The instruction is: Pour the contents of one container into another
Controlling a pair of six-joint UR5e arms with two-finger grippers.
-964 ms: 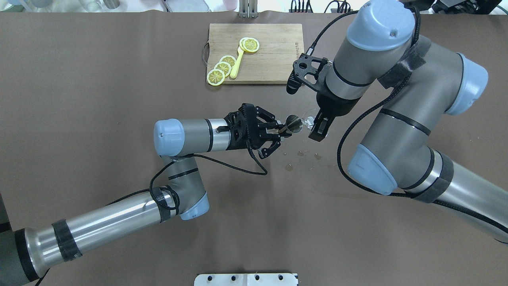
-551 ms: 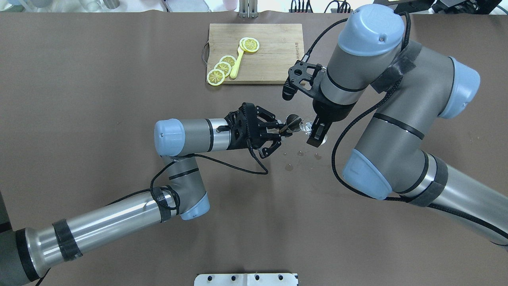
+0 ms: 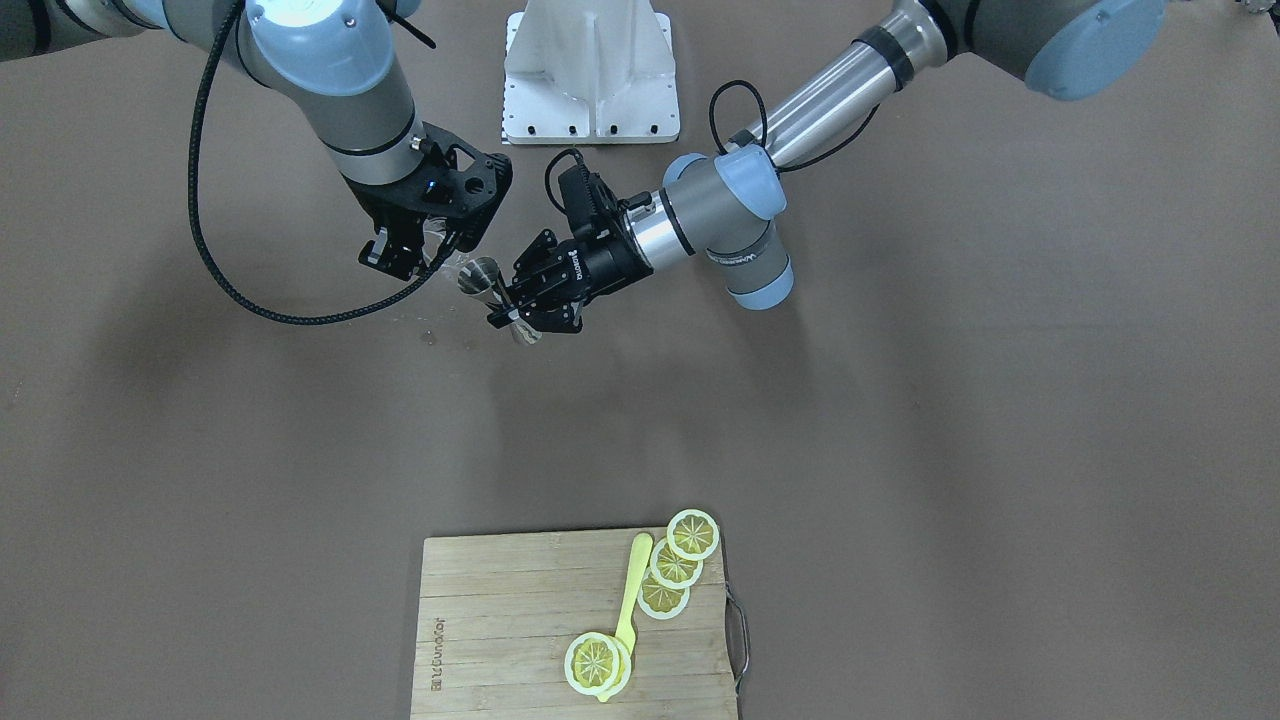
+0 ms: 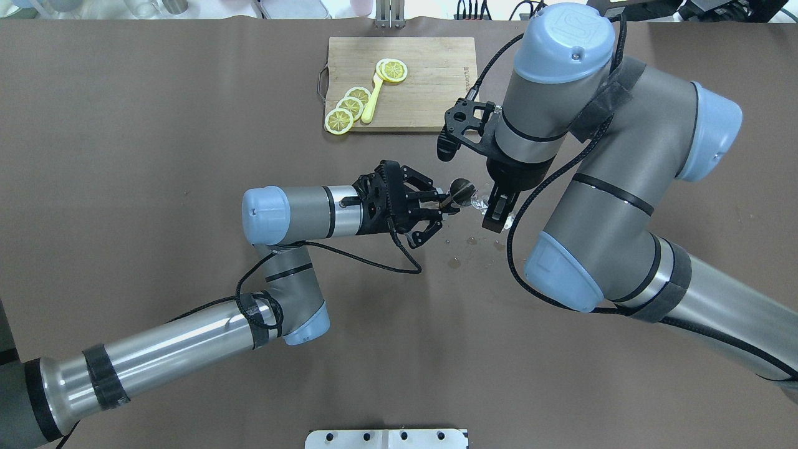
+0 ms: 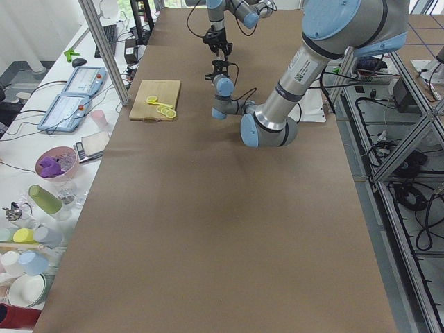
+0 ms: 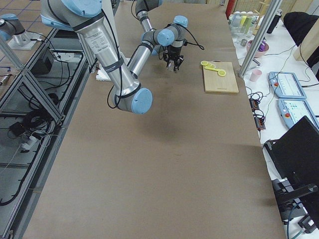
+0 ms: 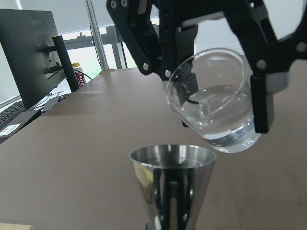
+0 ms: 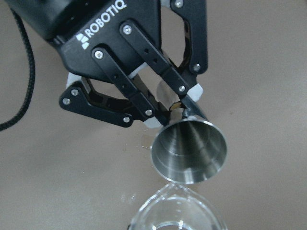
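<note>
My left gripper is shut on the narrow waist of the silvery metal jigger, holding it upright above the table. The right wrist view looks down into its dark, open cone, with the left gripper behind it. My right gripper is shut on the clear glass cup. In the left wrist view the cup holds clear liquid and tilts with its lip toward the jigger, just above and beside the rim. From the front the cup almost touches the jigger.
A wooden cutting board with lemon slices and a yellow utensil lies at the far side of the table. Wet spots mark the brown table below the grippers. The white robot base plate sits at the near edge.
My right arm has shifted left, bringing the glass cup closer to the jigger's rim. The left arm and the jigger have stayed in place.
</note>
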